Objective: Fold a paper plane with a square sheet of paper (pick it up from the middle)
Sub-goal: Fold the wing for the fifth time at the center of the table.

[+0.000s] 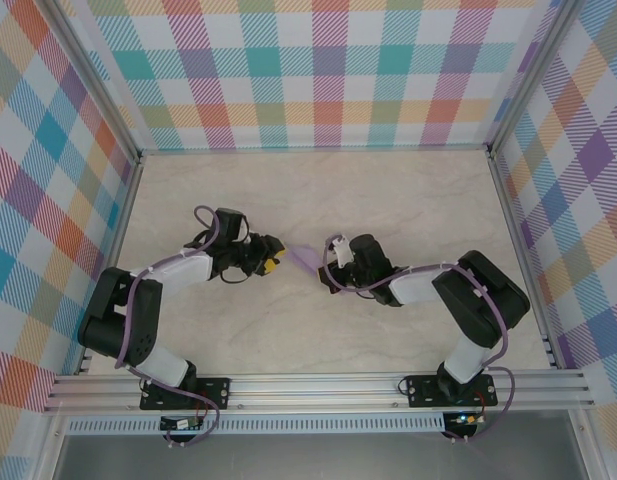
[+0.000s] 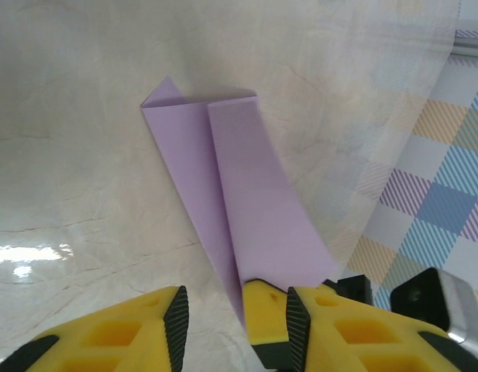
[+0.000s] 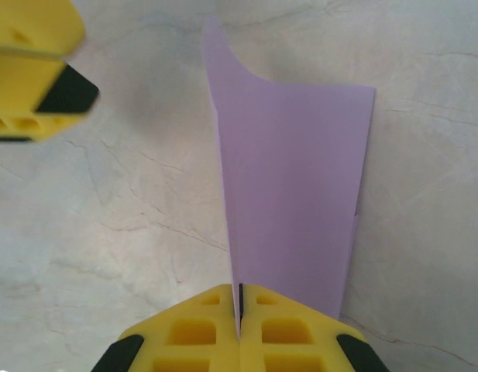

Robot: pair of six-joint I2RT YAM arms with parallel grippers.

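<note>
Seen from overhead, the paper plane (image 1: 306,260) sat near the middle of the pale marbled table (image 1: 288,190). The left fingers (image 1: 273,265) were at its 9 o'clock and the right fingers (image 1: 328,266) at its 3 o'clock. Both arms reached in from their bases at the 6 o'clock edge, and plaid walls (image 1: 318,70) closed off the other three sides.

In the right wrist view, the right fingers (image 3: 250,318) were pressed together at 6 o'clock, clamped on the near edge of the paper plane (image 3: 297,194). From that pinch the lavender paper rose toward 12 o'clock as a long folded panel. Its far end was cut square on the 1 o'clock side, and a narrow corner stuck out at 11 o'clock. One yellow left finger with a black pad (image 3: 33,74) showed at 10 o'clock, over bare table and apart from the paper.

In the left wrist view, the left fingers (image 2: 157,322) stood apart at 6 o'clock with a yellow right fingertip and the paper's edge showing between them. The paper plane (image 2: 223,201) stretched from that gap toward 11 o'clock as two overlapping long flaps, ending in a small point beside a straight folded edge. Its near end came down just beside the yellow finger at 5 o'clock. I could not tell whether paper and finger touched there. A plaid wall (image 2: 448,194) showed at 3 o'clock.
</note>
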